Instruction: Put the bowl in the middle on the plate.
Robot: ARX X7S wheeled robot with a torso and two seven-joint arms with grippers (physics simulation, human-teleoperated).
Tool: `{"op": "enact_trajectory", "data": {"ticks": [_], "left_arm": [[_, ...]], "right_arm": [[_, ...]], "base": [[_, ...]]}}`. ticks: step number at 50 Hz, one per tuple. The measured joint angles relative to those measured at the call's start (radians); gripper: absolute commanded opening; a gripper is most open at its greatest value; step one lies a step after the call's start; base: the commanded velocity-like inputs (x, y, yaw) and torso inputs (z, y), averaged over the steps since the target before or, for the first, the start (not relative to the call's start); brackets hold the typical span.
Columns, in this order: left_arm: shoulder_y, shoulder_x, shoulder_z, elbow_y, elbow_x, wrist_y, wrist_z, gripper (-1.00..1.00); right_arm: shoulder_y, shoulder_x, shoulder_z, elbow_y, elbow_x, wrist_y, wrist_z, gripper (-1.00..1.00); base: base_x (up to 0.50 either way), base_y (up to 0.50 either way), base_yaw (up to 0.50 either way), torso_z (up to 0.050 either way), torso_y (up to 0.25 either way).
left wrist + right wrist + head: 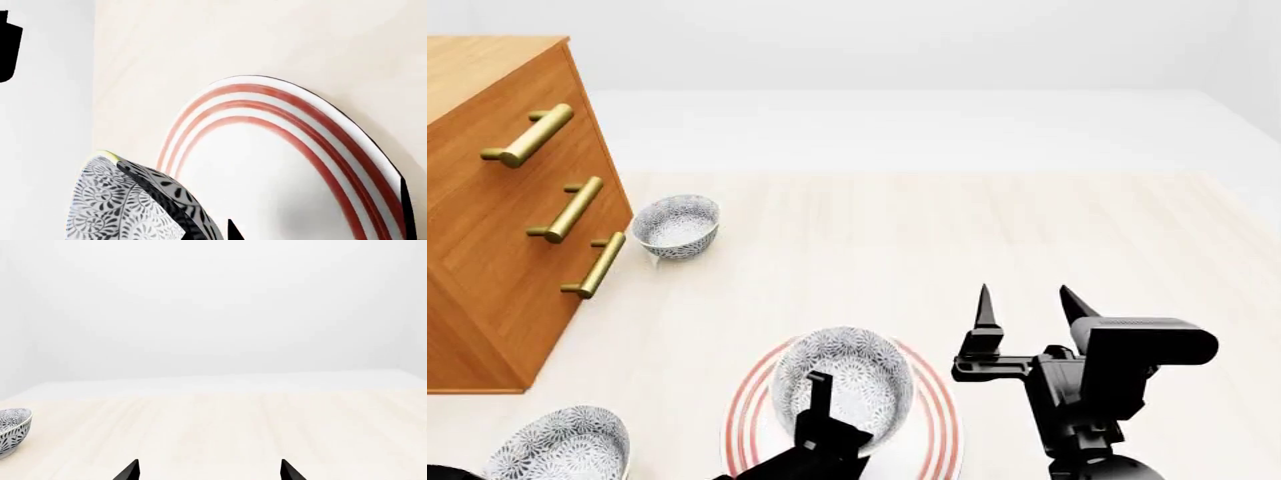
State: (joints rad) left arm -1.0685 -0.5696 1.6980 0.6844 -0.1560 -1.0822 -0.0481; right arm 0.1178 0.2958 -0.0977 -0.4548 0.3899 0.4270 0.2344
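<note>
The grey-and-white speckled bowl (851,380) hangs over the plate (745,405), a white disc with thin red rings. My left gripper (818,392) is shut on the bowl's near rim, with one finger reaching inside it. In the left wrist view the bowl (123,205) is tilted beside the plate (280,150). One dark fingertip (233,231) of the left gripper (217,235) shows against the bowl's wall. I cannot tell whether the bowl touches the plate. My right gripper (1025,305) (210,471) stands open to the right of the plate with nothing between its fingers.
An identical bowl (675,225) (9,432) sits by the wooden drawer cabinet (494,200) at the left. Another identical bowl (561,445) lies at the near left corner. Pale wooden tabletop (988,230) stretches behind and to the right.
</note>
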Motion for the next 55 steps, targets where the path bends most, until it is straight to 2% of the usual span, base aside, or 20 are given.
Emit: {"op": "enact_trajectory", "data": {"ticks": [29, 30, 50, 55], "left_arm": [[0.028, 0.003, 0.008, -0.036, -0.009, 0.03, 0.008, -1.0], [0.028, 0.003, 0.006, -0.036, -0.01, 0.027, 0.008, 1.0], [0.019, 0.012, -0.009, -0.022, 0.008, -0.017, 0.064, 1.0], [0.018, 0.005, -0.058, 0.023, -0.036, -0.039, 0.093, 1.0]], "right_arm": [[-0.003, 0.01, -0.006, -0.006, 0.009, -0.004, 0.013, 1.0], [-0.003, 0.01, -0.007, -0.006, 0.009, -0.005, 0.013, 1.0], [-0.003, 0.016, -0.012, -0.001, 0.014, -0.012, 0.018, 1.0], [-0.003, 0.018, -0.012, -0.001, 0.016, -0.013, 0.02, 1.0]], "base": [[0.0, 0.0, 0.0, 0.0, 0.0], [0.0, 0.0, 0.0, 0.0, 0.0], [0.0, 0.0, 0.0, 0.0, 0.0], [0.0, 0.0, 0.0, 0.0, 0.0]]}}
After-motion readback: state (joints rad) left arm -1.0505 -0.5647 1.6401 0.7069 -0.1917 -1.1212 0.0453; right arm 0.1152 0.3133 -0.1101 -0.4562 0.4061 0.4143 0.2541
